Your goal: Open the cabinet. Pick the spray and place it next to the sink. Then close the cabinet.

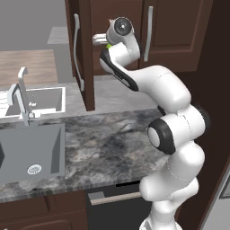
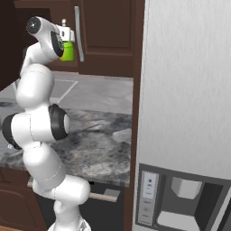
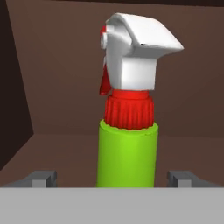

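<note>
A dark marbled bench [image 1: 117, 139] runs under the dark brown cabinet [image 1: 170, 31], with the grey sink [image 1: 31, 150] and its chrome tap [image 1: 20, 96] set in at the left and a pale fridge [image 2: 185, 90] at the right. One cabinet door [image 1: 83, 54] stands swung open. The spray [image 3: 129, 131] stands upright inside the cabinet: lime-green body, red collar, white trigger head. The claw [image 3: 111, 178] is spread apart, a fingertip [image 3: 41, 178] on either side of the bottle, not touching it.
</note>
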{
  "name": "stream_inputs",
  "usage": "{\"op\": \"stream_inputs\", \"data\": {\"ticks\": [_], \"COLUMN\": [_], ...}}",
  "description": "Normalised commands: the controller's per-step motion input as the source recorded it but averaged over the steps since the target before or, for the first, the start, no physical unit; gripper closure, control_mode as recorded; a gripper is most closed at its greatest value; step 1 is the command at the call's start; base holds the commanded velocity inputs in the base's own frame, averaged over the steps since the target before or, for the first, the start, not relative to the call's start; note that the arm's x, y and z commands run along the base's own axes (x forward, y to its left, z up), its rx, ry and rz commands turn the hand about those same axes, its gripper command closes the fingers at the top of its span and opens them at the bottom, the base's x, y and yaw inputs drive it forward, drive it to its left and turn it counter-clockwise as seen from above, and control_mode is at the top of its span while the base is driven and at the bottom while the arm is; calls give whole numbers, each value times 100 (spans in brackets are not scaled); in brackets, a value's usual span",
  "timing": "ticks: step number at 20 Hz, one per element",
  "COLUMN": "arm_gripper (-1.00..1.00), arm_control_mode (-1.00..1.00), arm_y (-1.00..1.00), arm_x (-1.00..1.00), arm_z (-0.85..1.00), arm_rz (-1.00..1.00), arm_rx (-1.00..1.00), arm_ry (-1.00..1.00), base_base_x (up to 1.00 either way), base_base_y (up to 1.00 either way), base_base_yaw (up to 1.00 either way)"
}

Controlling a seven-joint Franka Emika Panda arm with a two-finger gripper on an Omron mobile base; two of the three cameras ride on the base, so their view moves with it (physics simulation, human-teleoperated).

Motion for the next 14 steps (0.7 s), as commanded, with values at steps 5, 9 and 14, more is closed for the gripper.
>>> {"op": "stream_inputs", "data": {"ticks": [5, 9, 14], "arm_gripper": [100, 100, 100], "arm_control_mode": [-100, -100, -100], "arm_y": [0, 0, 0], "arm_x": [0, -6, -64], "arm_z": [0, 0, 4], "arm_rz": [0, 0, 0], "arm_rx": [4, 4, 0], "arm_ry": [0, 0, -20], "base_base_x": [0, 0, 0], "base_base_y": [0, 0, 0], "base_base_yaw": [0, 0, 0]}}
